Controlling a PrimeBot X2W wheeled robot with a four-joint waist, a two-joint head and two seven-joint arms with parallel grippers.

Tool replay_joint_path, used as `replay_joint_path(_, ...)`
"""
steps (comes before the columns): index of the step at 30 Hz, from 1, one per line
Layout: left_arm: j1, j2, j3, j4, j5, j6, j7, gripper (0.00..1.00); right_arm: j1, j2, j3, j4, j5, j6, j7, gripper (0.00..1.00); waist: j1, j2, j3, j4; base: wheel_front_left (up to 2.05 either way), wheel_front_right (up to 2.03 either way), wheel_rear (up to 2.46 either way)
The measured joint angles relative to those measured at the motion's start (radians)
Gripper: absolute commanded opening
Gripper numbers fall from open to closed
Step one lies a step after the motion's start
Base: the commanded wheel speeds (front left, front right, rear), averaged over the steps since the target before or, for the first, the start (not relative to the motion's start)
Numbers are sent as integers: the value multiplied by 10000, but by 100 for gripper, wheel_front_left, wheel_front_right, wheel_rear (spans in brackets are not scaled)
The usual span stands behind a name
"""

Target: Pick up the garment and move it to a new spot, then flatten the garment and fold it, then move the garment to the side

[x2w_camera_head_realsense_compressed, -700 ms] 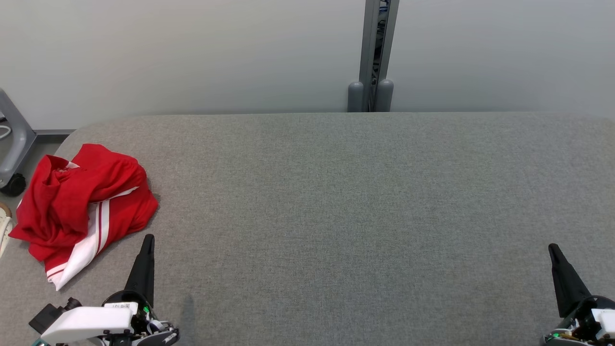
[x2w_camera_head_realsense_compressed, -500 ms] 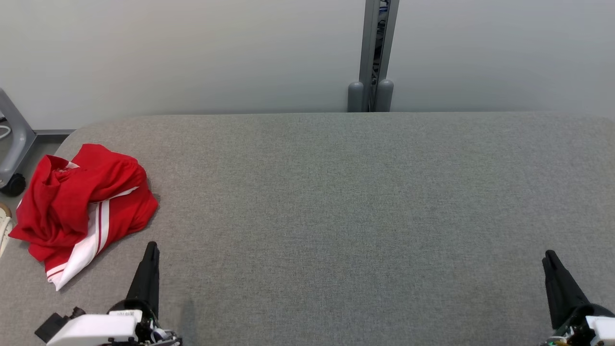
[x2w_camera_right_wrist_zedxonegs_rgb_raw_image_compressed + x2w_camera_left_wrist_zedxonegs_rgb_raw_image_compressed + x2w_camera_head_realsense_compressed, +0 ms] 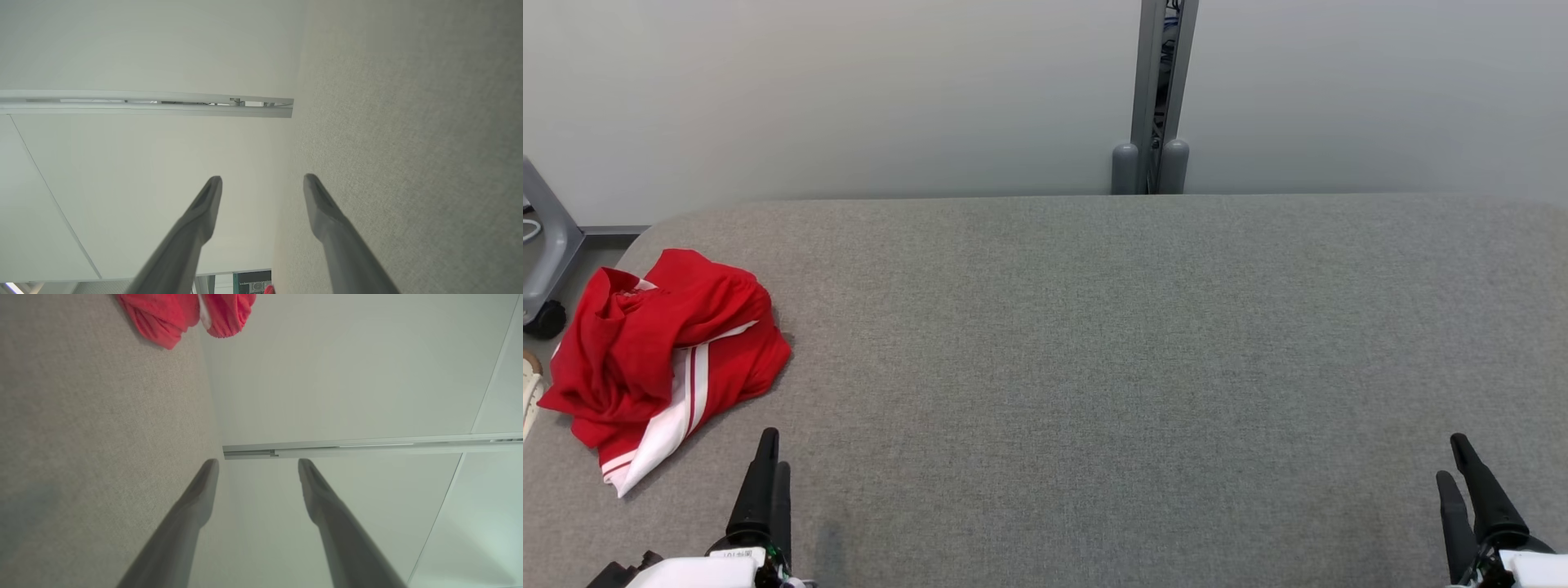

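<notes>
Grey fabric table [image 3: 1094, 367] bearing crumpled garment [image 3: 645, 343]; pale wall [image 3: 849, 82] behind.

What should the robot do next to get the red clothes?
Probably reach the left hand forward and to its left, toward the crumpled red garment. The garment lies bunched at the left end of the grey table, closest to that hand, whose fingers stand apart and hold nothing.
</notes>
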Motion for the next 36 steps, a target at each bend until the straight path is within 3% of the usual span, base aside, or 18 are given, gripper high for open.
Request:
replay_joint_path(16, -107, 29, 692, -374, 1371, -2, -619, 100, -313, -42, -201, -437, -2506, 0, -754, 100, 0, 0, -92, -39, 0, 0, 0)
replay_joint_path(28, -292, 54, 1124, -982, 2635, -10, -1003, 100, -502, -79, -27, -1321, -5601, 0, -1250, 100, 0, 0, -157, -89, 0, 0, 0)
replay_joint_path(36, -296, 61, 965, -1620, 4153, -12, -1239, 100, -622, -100, 161, -1714, -7152, 0, -1546, 100, 0, 0, -190, -121, 0, 0, 0)
